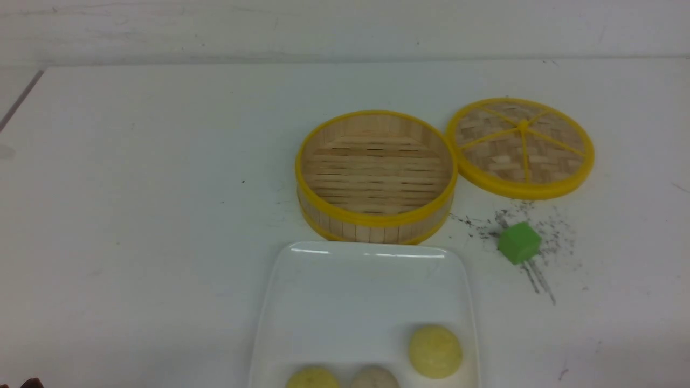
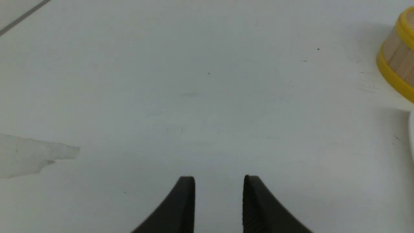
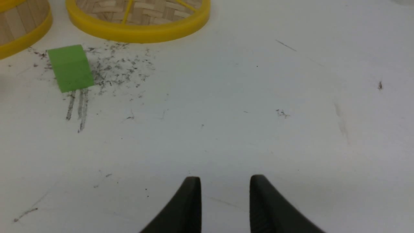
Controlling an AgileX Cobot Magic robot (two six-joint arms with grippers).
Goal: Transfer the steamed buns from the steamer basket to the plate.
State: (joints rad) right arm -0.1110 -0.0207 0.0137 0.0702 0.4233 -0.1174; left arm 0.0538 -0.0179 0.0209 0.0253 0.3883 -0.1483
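Three steamed buns lie on the white plate (image 1: 302, 302) near the front edge: a pale yellow one (image 1: 435, 351), a greyish one (image 1: 374, 378) and another yellow one (image 1: 312, 378), the last two cut off by the frame. The steamer basket (image 1: 375, 175) behind the plate holds nothing. My left gripper (image 2: 219, 181) hovers open over bare table, the basket's wall (image 2: 399, 55) far off to one side. Over bare, scuffed table my right gripper (image 3: 225, 181) is open too, nothing between its fingers. Neither gripper shows in the front view.
The woven lid (image 1: 521, 146) with yellow spokes lies flat to the right of the basket. A green cube (image 1: 518, 242) sits among dark scuff marks in front of the lid, and shows as a green cube (image 3: 70, 68) in the right wrist view.
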